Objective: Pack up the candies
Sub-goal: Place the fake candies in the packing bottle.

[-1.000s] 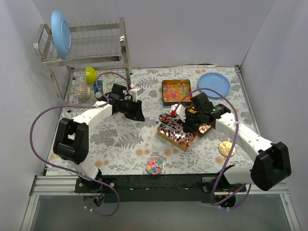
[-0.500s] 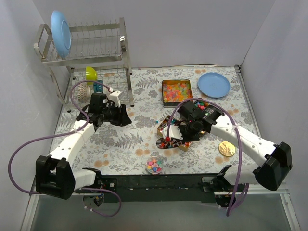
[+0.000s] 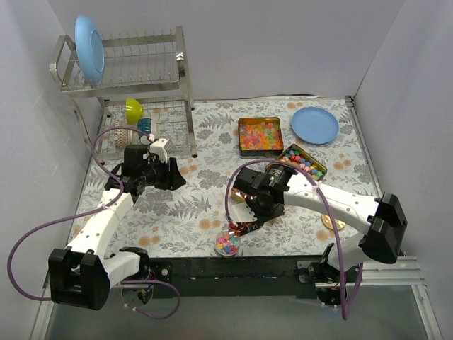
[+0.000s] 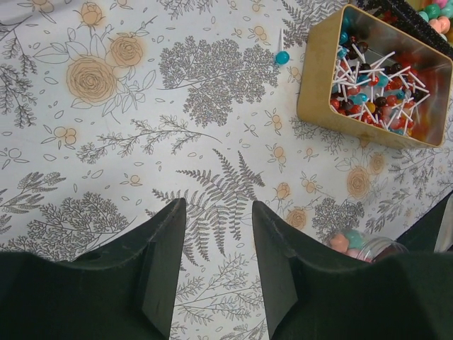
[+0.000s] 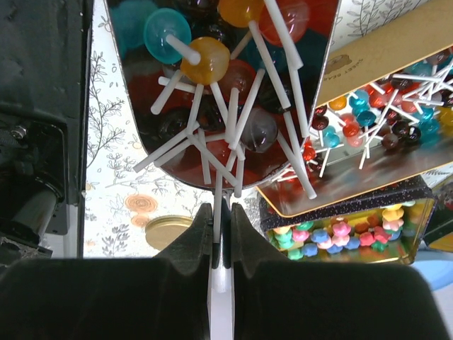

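Candies [image 3: 226,244] sit in a glass bowl [image 3: 216,248] at the 6 o'clock edge of the flowered table [image 3: 184,212] in the overhead view. Gummies [image 3: 260,134] fill a square tin [image 3: 239,136] at 12 o'clock, and chunky pieces [image 3: 303,160] fill a second tin [image 3: 323,170] toward 2. The right gripper [image 3: 242,222] hangs just at the bowl's 1 o'clock, and the left gripper [image 3: 177,174] is well apart at 9.

From the left wrist, the fingers [image 4: 159,269] stand spread with only the table between them. A gold tin [image 4: 318,92] of lollipops [image 4: 375,78] sits at 2 o'clock (one blue lollipop [image 4: 282,57] lies loose beside it).

From the right wrist, the fingers [image 5: 187,248] are pressed together at the rim of a dark scoop [image 5: 138,131] heaped with lollipops. Whether they pinch the rim or a white stick I cannot tell.
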`<state>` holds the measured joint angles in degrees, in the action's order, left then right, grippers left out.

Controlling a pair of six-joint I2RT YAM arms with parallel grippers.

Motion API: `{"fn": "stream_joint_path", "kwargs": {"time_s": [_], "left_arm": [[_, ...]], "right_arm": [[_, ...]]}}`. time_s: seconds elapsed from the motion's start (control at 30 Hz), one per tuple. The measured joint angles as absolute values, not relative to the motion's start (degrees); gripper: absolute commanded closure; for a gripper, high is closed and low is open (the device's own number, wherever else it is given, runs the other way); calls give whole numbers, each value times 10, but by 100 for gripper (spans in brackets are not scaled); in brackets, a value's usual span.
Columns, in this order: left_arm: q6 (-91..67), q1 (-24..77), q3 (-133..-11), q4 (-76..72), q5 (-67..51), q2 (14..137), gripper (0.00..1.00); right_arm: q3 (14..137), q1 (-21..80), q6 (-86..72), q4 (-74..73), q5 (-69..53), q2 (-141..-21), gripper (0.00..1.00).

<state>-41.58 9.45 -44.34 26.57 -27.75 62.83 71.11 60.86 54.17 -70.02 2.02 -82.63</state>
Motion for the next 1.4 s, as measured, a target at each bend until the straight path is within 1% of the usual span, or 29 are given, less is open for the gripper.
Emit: {"fn": "stream_joint_path", "kwargs": {"time_s": [0.37,0.8,1.1,1.4], "left_arm": [[-425,74,-435,249,-274,606,57],[-438,62,-426,231,-275,592,52],[-447,61,-426,213,-281,597,51],[-451,61,-431,208,-295,609,51]], "right_arm": [[741,677,508,-725,114,-897,99],[742,760,503,-735,249,-905,99],[742,774,508,-736,327,-909,99],[742,784,508,-736,353,-913,99]]}}
